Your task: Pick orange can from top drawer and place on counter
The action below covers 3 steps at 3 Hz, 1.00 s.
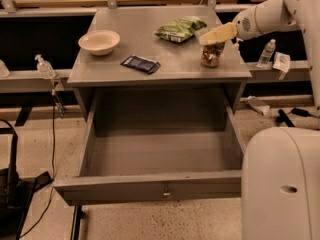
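- A small pump bottle (44, 66) stands on the lower ledge off the counter's left edge, well apart from the tabletop things.
- A pale round bowl (99, 41) sits upright on the tabletop near the left edge, about midway between the back and front corners.
- A dark blue flat packet (140, 63) lies just right of the bowl and closer to the front edge, apart from the bowl.
- The counter (175, 59) is the grey, scuffed top of the cabinet, and all these tabletop things rest on it.
- The top drawer (125, 190) hangs pulled far out below the counter's front edge, its grey inside open to view and a small metal knob (166, 194) at the centre of its front panel.
- A green crinkled bag (180, 29) lies toward the back right part of the tabletop, near the can but not touching it.
- The orange can (212, 56) stands upright on the counter beside the right edge, nearer the front right corner than the back one, and outside the drawer.
- The gripper (217, 35) sits directly over the can's top, reaching in from beyond the right edge on the white arm (265, 16); whether it clamps the can cannot be told.
- A clear plastic bottle (266, 53) stands on the ledge past the right edge.
- The robot's white base (282, 184) fills the lower right, beside the drawer's right front corner.
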Each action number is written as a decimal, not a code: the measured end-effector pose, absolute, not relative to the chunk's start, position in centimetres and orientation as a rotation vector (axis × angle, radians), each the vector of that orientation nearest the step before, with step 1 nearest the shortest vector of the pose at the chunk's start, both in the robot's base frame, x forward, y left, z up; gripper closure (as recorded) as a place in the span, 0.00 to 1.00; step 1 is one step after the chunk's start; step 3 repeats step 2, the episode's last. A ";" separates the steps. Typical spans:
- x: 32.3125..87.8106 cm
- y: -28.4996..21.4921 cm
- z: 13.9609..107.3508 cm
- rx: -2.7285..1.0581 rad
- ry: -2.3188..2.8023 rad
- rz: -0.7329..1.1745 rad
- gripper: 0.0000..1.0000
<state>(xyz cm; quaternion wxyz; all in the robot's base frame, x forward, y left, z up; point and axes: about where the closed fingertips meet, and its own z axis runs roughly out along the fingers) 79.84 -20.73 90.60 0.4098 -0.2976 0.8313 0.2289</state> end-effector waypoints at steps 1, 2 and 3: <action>78.0 -23.0 92.8 -0.743 2.012 0.616 0.00; 74.4 -24.8 96.5 -0.824 1.917 0.607 0.00; 74.4 -24.8 96.5 -0.824 1.917 0.607 0.00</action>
